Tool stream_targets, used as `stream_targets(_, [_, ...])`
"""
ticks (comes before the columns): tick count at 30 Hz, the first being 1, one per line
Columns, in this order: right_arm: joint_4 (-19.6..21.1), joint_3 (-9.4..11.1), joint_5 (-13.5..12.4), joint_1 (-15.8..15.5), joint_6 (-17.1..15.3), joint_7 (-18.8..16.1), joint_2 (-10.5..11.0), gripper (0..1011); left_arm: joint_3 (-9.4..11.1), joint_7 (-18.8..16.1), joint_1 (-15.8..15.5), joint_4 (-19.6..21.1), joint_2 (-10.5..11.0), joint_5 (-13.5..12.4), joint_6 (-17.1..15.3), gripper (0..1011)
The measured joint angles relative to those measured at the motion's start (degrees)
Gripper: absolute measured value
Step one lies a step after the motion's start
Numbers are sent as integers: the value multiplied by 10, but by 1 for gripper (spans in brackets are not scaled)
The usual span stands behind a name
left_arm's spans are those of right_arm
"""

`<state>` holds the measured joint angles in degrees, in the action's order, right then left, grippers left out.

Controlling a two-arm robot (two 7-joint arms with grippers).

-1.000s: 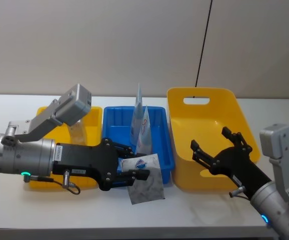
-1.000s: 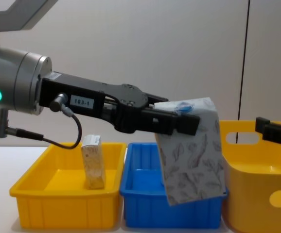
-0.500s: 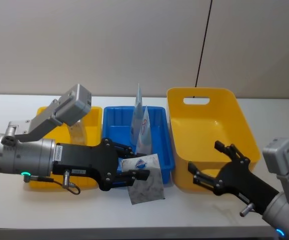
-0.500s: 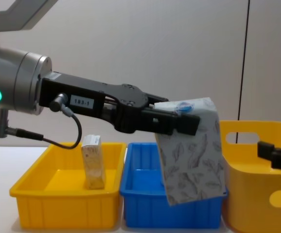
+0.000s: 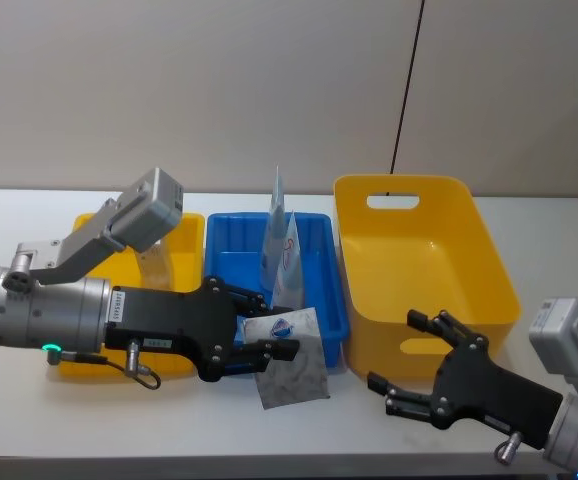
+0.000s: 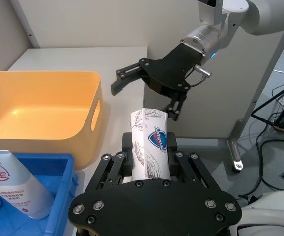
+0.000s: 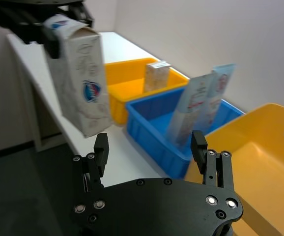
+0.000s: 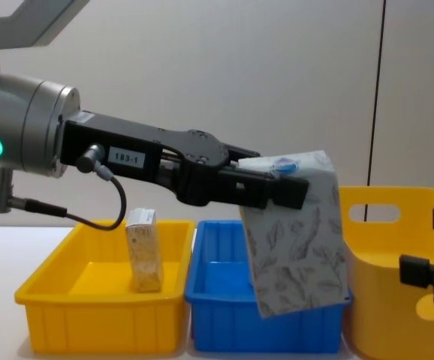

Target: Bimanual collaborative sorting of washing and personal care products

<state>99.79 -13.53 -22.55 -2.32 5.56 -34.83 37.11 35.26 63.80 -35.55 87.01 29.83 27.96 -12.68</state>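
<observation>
My left gripper (image 5: 269, 338) is shut on the top of a white-grey patterned carton (image 5: 291, 368) with a blue mark, which hangs tilted in front of the blue bin (image 5: 321, 228). In the chest view the carton (image 8: 296, 244) hangs from the left gripper (image 8: 284, 185) above the bin's front. My right gripper (image 5: 406, 362) is open in front of the large yellow basket (image 5: 474, 220), to the right of the carton and apart from it. Two tall pale tubes (image 5: 281, 250) with red print stand in the blue bin. A beige carton (image 8: 145, 251) stands upright in the small yellow bin (image 8: 97, 330).
The three containers stand in a row across the table, with the small yellow bin on the left and the large basket on the right. A bare strip of white table (image 5: 369, 430) runs in front of them. A dark seam runs down the wall behind.
My right gripper has moved down and toward the table's front, from over the large yellow basket to in front of it. The left arm and the carton have not moved.
</observation>
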Motion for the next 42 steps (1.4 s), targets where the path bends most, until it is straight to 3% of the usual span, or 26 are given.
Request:
stream_targets(10, [-13, -27, -13, 37, 10, -78, 26, 1003, 0, 0, 0, 0, 0, 0, 0, 343])
stream_targets(18, [-23, -54, -16, 73, 4, -127, 34, 1003, 0, 0, 0, 0, 0, 0, 0, 343])
stream_targets(29, [-41, -81, -15, 115, -1, -161, 29, 1003, 0, 0, 0, 0, 0, 0, 0, 343])
stream_targets(42, [-66, -103, -11, 154, 2, -171, 10, 1003, 0, 0, 0, 0, 0, 0, 0, 343])
